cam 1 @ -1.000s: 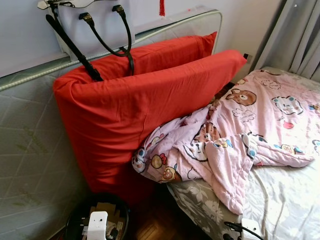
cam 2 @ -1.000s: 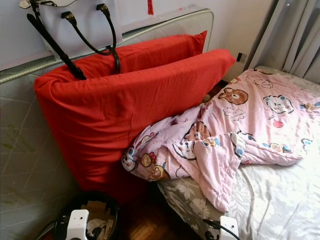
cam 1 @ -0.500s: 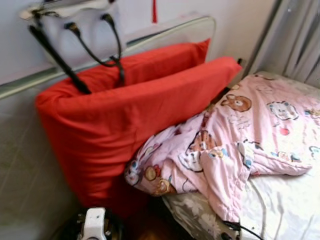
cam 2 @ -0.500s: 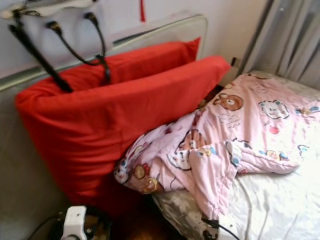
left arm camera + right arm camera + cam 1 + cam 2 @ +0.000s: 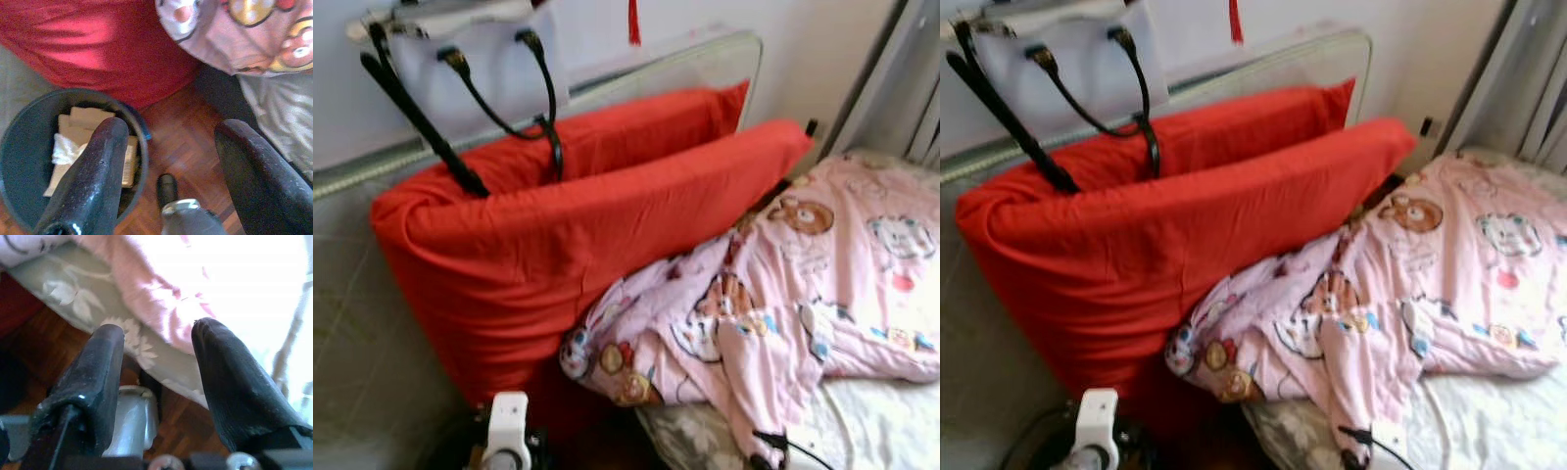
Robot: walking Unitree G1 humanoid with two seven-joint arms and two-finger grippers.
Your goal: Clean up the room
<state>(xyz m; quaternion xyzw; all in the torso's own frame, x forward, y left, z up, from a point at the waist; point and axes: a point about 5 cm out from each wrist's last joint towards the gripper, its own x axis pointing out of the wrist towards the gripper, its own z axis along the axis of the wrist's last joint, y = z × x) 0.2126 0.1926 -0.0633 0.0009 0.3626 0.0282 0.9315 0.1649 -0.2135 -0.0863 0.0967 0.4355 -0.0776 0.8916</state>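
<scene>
A crumpled pink cartoon-print blanket lies on the bed, one end hanging off its edge against a big red cushion. The cushion leans on an upright grey mattress. A white handbag with black handles rests on top of it. My left gripper is open above a dark round bin that holds cardboard and crumpled paper. My right gripper is open beside the bed's edge, close to the blanket's hem.
Wooden floor shows between the bin and the bed. The bed has a grey floral sheet. Grey curtains hang at the far right, with a wall socket beside them. My wrists' white parts sit at the picture's lower edge.
The whole picture has shifted and blurred a little as the camera moved. The blanket, cushion and handbag lie as before.
</scene>
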